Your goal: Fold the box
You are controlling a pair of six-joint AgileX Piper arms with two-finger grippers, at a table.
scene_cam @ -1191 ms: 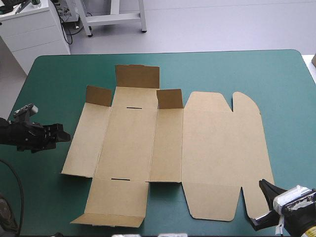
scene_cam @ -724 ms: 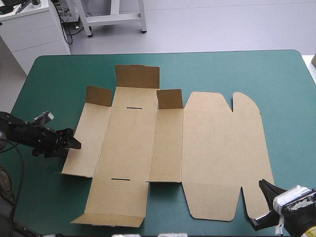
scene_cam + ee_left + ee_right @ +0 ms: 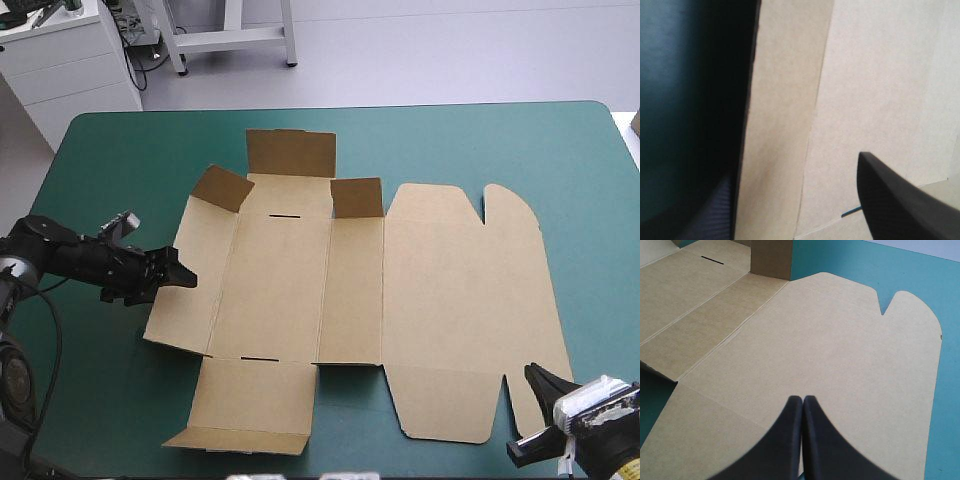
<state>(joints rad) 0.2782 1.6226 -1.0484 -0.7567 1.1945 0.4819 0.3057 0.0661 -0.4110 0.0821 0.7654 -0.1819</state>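
The teal-green table [image 3: 470,140] carried the brown box [image 3: 290,290], mostly flat near its middle, far flaps raised. The left tool [image 3: 182,276] stood spread around the box's left edge. The right tool [image 3: 803,399] was pressed together by the box's near right corner.

High view looks down from behind me; wrist views close in; all share the box [image 3: 300,290] ahead of my right pincer [image 3: 803,399].

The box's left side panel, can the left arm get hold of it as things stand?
Probably yes. The left claw sits open at the box's left edge, with the panel's edge between its fingers, and nothing else lies in the way.
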